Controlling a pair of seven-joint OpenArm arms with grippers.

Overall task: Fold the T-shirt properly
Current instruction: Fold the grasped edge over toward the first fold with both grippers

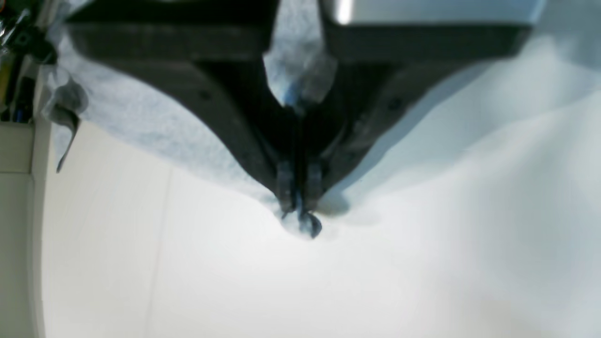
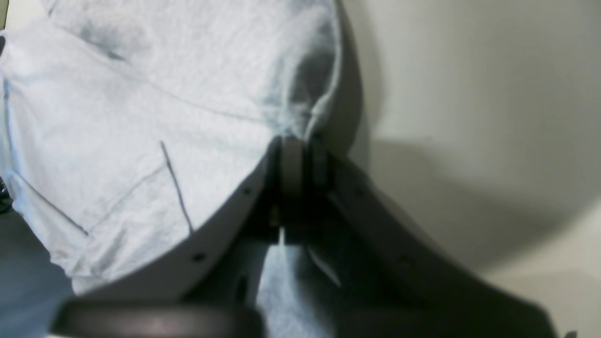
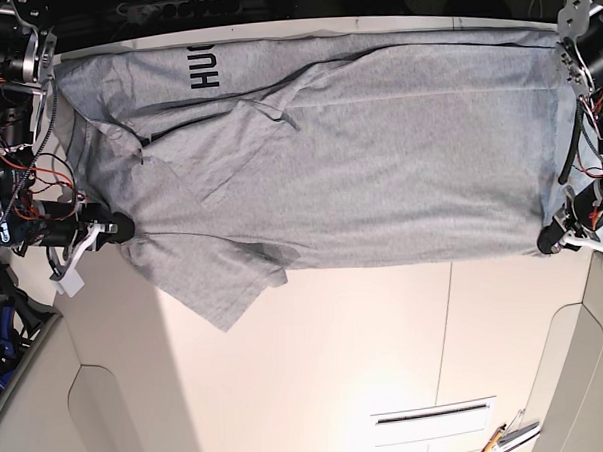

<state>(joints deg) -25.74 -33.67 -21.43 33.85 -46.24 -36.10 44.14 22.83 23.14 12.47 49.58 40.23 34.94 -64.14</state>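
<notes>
The heather-grey T-shirt [image 3: 358, 153] lies spread across the far half of the white table, with black lettering [image 3: 203, 65] at its far left. One short sleeve [image 3: 219, 280] points toward the near side. My left gripper [image 3: 551, 243] sits at the shirt's near right corner. In the left wrist view the left gripper [image 1: 299, 197] is shut, pinching a small fold of the shirt's edge [image 1: 307, 226] above the table. My right gripper [image 3: 122, 231] is at the shirt's left edge by the sleeve. The right wrist view shows the right gripper [image 2: 303, 141] shut on bunched grey cloth [image 2: 141, 117].
White tabletop [image 3: 387, 342] with a seam runs along the near side. A slotted panel [image 3: 435, 417] and pens [image 3: 506, 437] lie at the near right. Cables and arm hardware [image 3: 8, 149] crowd the left edge, and the other arm's base [image 3: 590, 63] stands at the right.
</notes>
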